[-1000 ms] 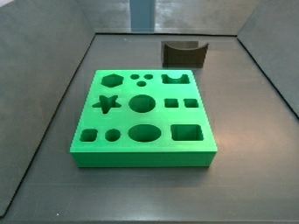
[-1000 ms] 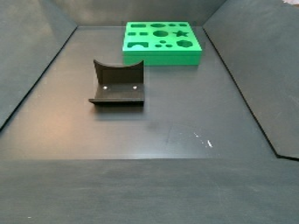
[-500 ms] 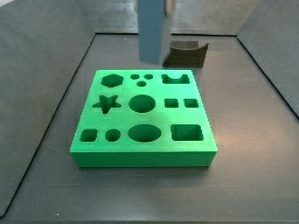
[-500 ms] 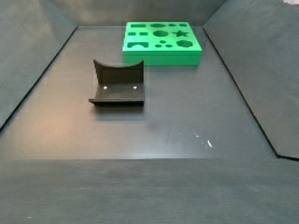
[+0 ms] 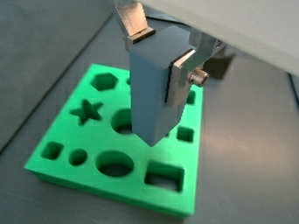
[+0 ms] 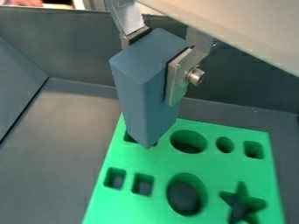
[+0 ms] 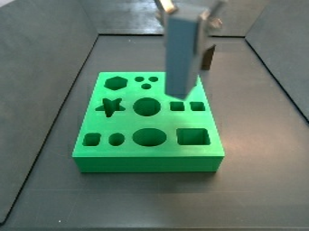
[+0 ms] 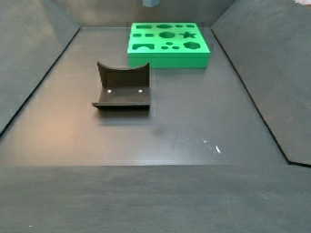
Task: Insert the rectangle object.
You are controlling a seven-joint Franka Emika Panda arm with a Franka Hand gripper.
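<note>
Gripper [image 5: 162,51] is closed on the rectangle object [image 5: 155,92]: silver finger plates clamp the bar's upper end on opposite faces in both wrist views, gripper [image 6: 160,54] likewise. Bar hangs upright below the fingers [image 5: 184,68], long axis vertical, blue-grey, plain faces. In a side view the rectangle object [image 7: 182,56] is up in the air with its lower end over the green board [image 7: 85,153], roughly above the right-centre cut-outs; gripper [image 7: 185,7] is at the frame's top edge, mostly cropped.

Below the gripper: green board [image 5: 61,135] with recessed shapes — hexagon [image 5: 104,80], star [image 5: 84,112], round and oval holes, rectangular pocket [image 5: 163,177]. Bar's lower tip sits clear of the board surface in the wrist views; can't tell which pocket it lines up with.

Behind the gripper, beyond the board's far edge: dark fixture, mostly hidden by the bar. In a side view, fixture [image 8: 123,88] stands on the dark floor [image 8: 158,164], well apart from the green board [image 8: 169,55]; gripper is out of that frame, only the bar's lower end shows at the top edge.
</note>
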